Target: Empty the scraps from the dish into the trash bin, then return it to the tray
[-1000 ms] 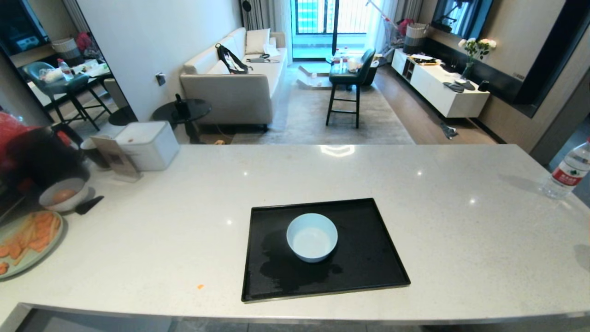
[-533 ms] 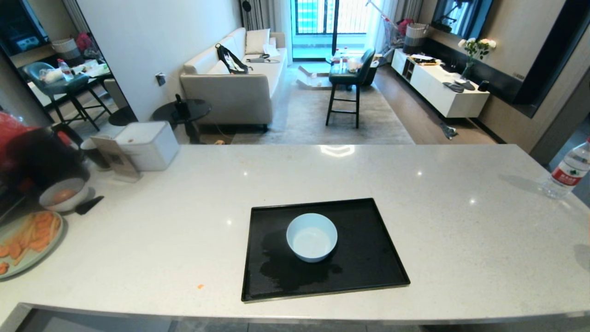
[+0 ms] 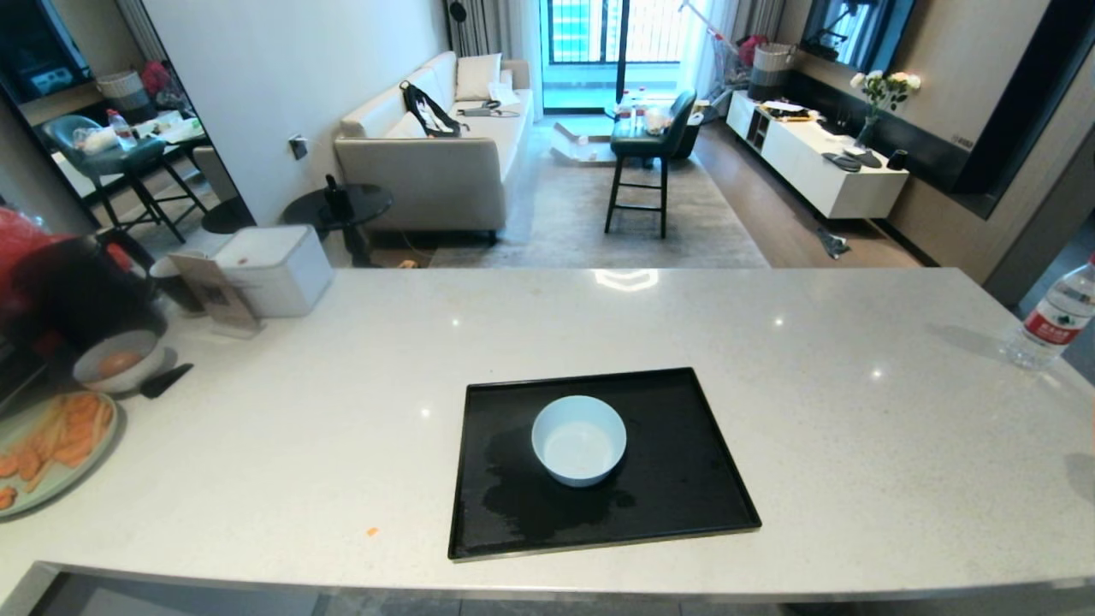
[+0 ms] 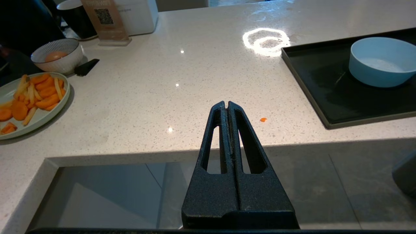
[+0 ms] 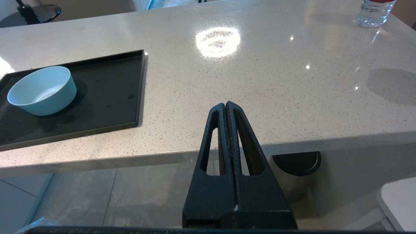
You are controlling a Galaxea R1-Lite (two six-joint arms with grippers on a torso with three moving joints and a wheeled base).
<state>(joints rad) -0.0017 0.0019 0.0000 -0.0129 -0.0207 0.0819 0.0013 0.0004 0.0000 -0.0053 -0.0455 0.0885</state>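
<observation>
The bowl (image 3: 579, 440) is small, round, glossy and pale blue, and nothing lies inside it. It stands upright on the black tray (image 3: 684, 488), slightly toward the tray's far edge; the tray lies near the desk's (image 3: 813, 385) near edge, about midway along it. The left hand (image 4: 226, 104) has its fingers pressed together, holding nothing, at the desk's near edge beside the tray. The right hand (image 5: 225, 105) is likewise closed and empty at that edge, on the tray's other side. Neither hand appears in the head view. Only the wrist views show a steel bin (image 5: 294, 174) on the floor under the desk's edge.
</observation>
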